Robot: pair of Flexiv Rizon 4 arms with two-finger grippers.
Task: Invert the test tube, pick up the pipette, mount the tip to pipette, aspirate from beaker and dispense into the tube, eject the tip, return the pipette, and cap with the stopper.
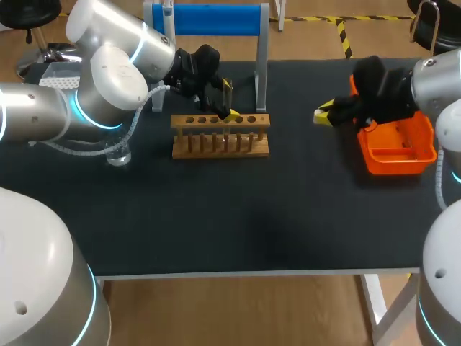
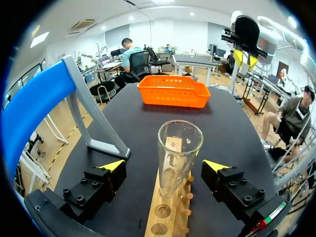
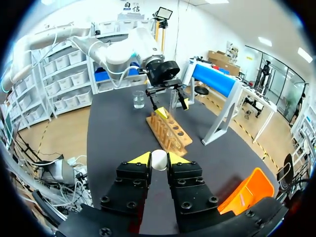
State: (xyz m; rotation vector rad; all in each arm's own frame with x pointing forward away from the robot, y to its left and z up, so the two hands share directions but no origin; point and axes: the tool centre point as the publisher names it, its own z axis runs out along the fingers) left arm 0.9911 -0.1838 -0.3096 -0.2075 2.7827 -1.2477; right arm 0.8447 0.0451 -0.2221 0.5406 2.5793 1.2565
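Over the rack (image 1: 220, 148), left gripper (image 2: 164, 167) straddles the test tube (image 2: 180, 143), jaws apart, likely to grasp it; right gripper (image 3: 159, 158) clamps the stopper (image 3: 159, 160), presumably for capping.

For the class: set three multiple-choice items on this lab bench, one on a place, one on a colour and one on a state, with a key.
1. Where is the test tube?
A. Upright in the wooden rack
B. Lying flat on its side
C. Lifted well above everything

2. What colour is the basket?
A. Blue
B. Orange
C. Green

3. How is the left hand?
A. Shut on the test tube
B. Open, with one finger on each side of the test tube
C. Shut on nothing, far from the test tube

Key:
1 A, the left wrist view shows it standing mouth up in a rack hole.
2 B, its walls are bright orange in every view.
3 B, there is a clear gap between the glass and each yellow tip.
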